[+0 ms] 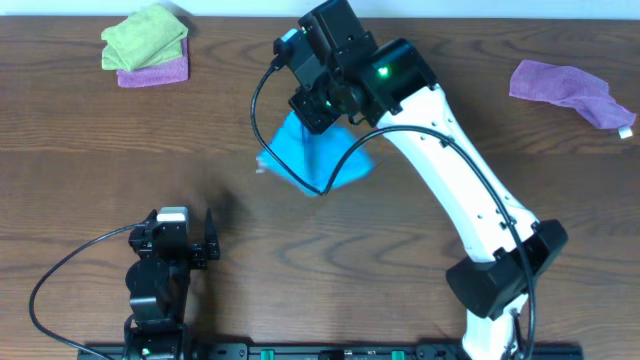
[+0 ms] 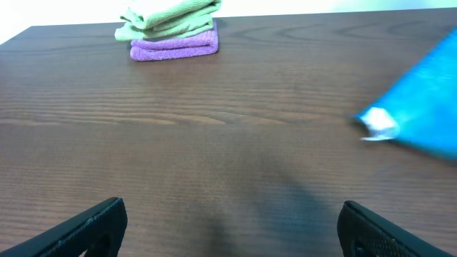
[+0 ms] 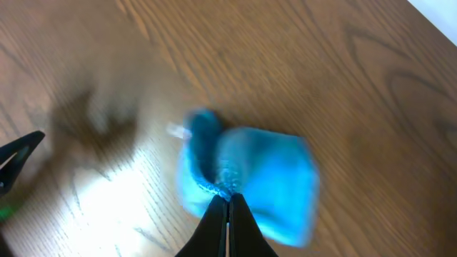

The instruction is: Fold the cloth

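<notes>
The cloth (image 1: 322, 160) is sky-blue and hangs bunched in a cone over the middle of the table, lifted off the wood. My right gripper (image 1: 316, 118) is shut on its top edge. In the right wrist view the closed fingertips (image 3: 228, 205) pinch a fold of the cloth (image 3: 264, 175), which is blurred below them. A white tag (image 2: 378, 123) shows at the cloth's (image 2: 428, 100) lower left corner. My left gripper (image 1: 180, 232) rests near the front left of the table, well apart from the cloth. Its jaws stand wide open (image 2: 232, 228) with only bare wood between them.
A lime-green cloth (image 1: 148, 35) lies folded on a purple cloth (image 1: 155, 70) at the back left, also seen in the left wrist view (image 2: 171, 28). Another purple cloth (image 1: 565, 88) lies crumpled at the back right. The right arm (image 1: 470, 200) reaches diagonally across the right half.
</notes>
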`<state>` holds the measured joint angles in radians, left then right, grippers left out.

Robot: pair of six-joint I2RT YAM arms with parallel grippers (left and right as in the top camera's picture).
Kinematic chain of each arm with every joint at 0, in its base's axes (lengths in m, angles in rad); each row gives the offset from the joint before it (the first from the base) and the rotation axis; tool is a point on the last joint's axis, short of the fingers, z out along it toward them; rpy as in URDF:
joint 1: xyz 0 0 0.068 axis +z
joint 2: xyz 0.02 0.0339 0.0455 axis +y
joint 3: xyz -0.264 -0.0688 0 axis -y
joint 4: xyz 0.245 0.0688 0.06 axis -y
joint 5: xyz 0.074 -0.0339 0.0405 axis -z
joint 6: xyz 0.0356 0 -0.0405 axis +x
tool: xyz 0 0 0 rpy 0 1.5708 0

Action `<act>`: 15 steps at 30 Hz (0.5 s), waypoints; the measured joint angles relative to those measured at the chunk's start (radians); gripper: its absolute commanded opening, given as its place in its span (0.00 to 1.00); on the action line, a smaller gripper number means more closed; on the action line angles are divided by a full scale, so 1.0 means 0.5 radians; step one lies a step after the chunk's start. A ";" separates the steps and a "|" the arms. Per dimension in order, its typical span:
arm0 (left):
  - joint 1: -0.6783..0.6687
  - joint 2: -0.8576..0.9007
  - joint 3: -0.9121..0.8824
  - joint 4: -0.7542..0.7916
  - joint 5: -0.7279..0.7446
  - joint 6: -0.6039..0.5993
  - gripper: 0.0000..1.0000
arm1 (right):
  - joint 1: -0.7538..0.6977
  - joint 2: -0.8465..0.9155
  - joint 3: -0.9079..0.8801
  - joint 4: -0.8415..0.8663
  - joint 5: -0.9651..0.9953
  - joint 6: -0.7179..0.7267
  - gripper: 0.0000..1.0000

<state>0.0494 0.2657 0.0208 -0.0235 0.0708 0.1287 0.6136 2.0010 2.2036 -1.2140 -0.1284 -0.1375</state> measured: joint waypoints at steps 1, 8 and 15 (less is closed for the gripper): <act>0.000 0.000 0.000 0.001 0.001 0.000 0.96 | -0.011 0.000 0.001 -0.001 0.000 -0.003 0.01; 0.000 0.000 0.000 0.000 0.000 0.000 0.95 | -0.081 0.001 0.000 0.090 0.311 -0.005 0.01; 0.000 0.000 0.000 0.000 0.000 0.000 0.95 | -0.381 0.169 0.010 0.095 0.859 0.037 0.02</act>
<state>0.0494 0.2657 0.0208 -0.0235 0.0708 0.1287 0.4229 2.0857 2.2086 -1.1664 0.3012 -0.1192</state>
